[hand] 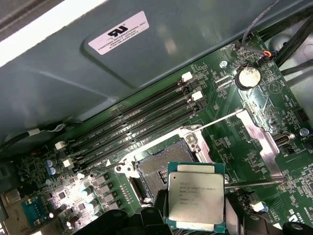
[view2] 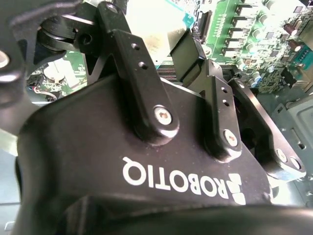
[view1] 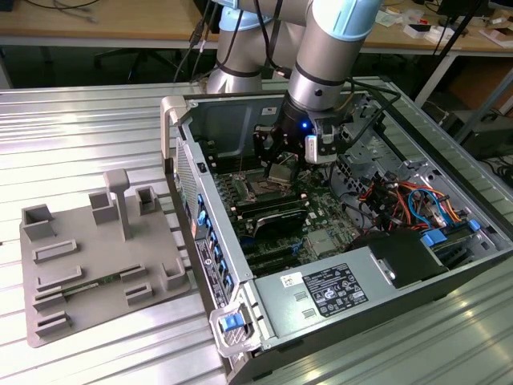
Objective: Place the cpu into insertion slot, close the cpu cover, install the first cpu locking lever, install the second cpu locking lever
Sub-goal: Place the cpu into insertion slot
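The gripper (view1: 284, 164) is clamped on the chip (hand: 195, 196), with a finger against each of two opposite edges and the metal top facing up. It hangs inside the open computer case (view1: 228, 120), which lies on its side on the ribbed metal table (view1: 80, 120).

What matters here is the offset. The chip is above the socket (hand: 157, 171), not in it. It hangs over one corner, so in the first wrist view it covers only that corner and the rest of the dark bed shows bare. I'd judge the chip has to go sideways toward the memory slots (hand: 137, 120) as well as down. Its edges don't look squared with the socket's rim, though the slant of the camera may account for some of that. In the exterior view it also seems tipped rather than level.

The socket sits on the green board (hand: 276, 105), between the memory slots and the cover (hand: 261, 139). The cover stands open, turned away from the socket. A thin wire lever (hand: 257, 182) lies clear of it too. The way in from above looks free, but the rim sits close all round, so there is little room at the sides.
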